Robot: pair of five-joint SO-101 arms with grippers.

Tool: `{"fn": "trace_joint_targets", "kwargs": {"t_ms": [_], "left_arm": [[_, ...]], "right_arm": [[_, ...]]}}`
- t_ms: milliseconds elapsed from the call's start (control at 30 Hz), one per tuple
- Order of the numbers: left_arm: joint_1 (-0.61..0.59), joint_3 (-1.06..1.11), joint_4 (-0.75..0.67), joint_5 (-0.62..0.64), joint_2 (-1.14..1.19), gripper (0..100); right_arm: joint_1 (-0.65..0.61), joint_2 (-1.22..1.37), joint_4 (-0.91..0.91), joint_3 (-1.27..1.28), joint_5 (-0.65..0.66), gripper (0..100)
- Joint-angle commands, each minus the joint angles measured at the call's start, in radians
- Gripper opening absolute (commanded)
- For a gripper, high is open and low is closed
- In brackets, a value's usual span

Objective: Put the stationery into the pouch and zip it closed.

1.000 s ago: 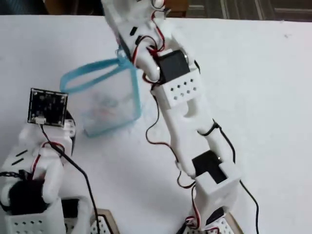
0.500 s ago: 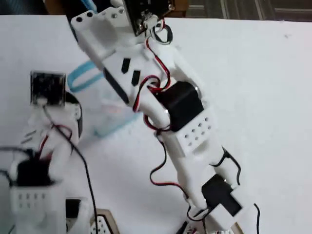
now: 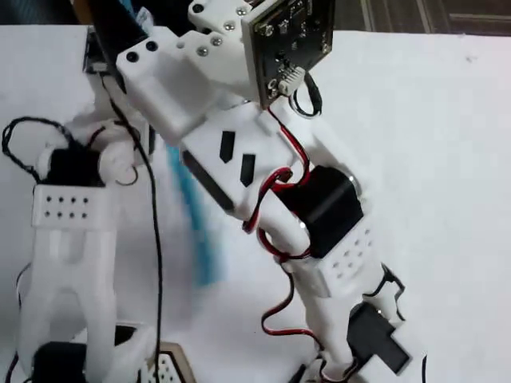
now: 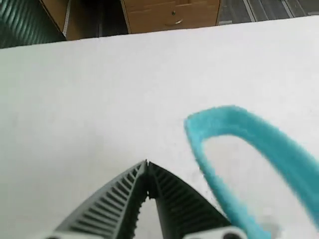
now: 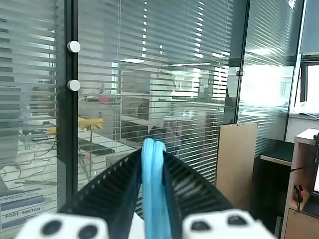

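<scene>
Pouch (image 3: 197, 233) now aloft — white table (image 3: 447, 159), blinds (image 5: 124, 50)

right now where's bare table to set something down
The table is bare to the right of the right arm. Crowded on the left: the blue pouch hangs between that arm and the left arm.

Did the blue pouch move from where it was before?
Yes. The pouch was on the table; now the right gripper pinches its blue edge and it hangs lifted up off the tabletop.
</scene>
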Motion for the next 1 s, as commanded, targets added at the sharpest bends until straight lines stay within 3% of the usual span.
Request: {"fn": "trace_joint_targets", "kwargs": {"t_ms": [0,200,567,767,967], "left_arm": [[-0.001,-0.112,0.075,0.083,0.022,3],[-0.076,-0.175,0.256,0.051,0.019,3],[-0.383,-0.503,0.655,-0.097,-0.056,6],[-0.429,-0.485,0.675,-0.095,-0.378,10],[-0.375,-0.203,0.669,-0.091,-0.839,18]], "right_arm": [[0.056,-0.002,0.004,-0.029,0.005,1.6],[0.157,0.074,0.045,-0.029,0.003,1.6],[0.173,0.119,0.039,-0.011,0.003,1.6],[0.165,0.128,0.038,-0.012,0.003,1.6],[0.163,0.101,0.044,-0.012,0.006,1.6]]}}
